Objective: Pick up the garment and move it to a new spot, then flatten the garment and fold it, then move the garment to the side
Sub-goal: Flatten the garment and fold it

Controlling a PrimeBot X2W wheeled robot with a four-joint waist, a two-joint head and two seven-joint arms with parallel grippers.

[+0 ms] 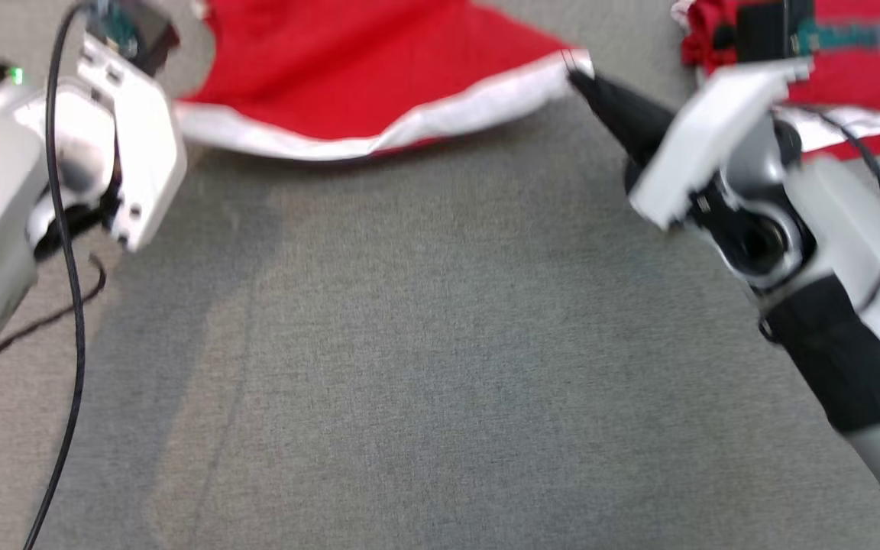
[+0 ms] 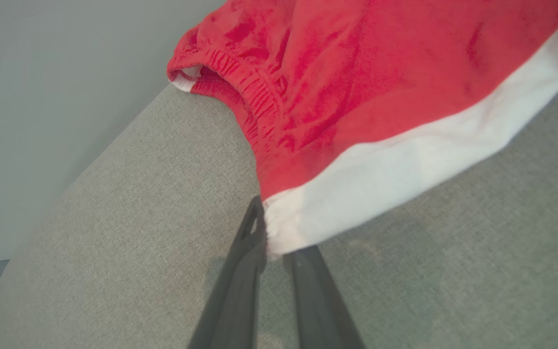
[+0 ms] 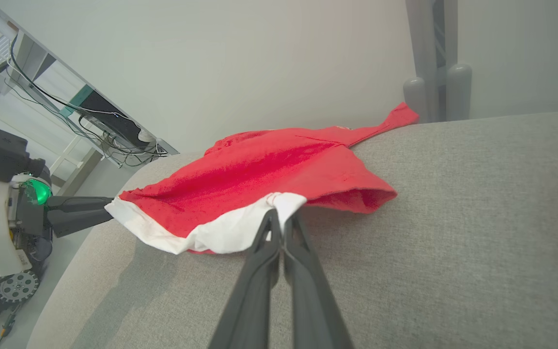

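1. the left gripper is closed on the red garment's white hem, by the grey table's left edge.
2. the garment is spread over the table's far side.
3. the hem is also clamped by the right gripper.

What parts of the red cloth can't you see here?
- Head view: the garment runs off the top edge, blurred.
- Head view: the white wrist housing hides the fingertips of the left gripper.
- Head view: the second red cloth is partly behind the right wrist, cut off above.
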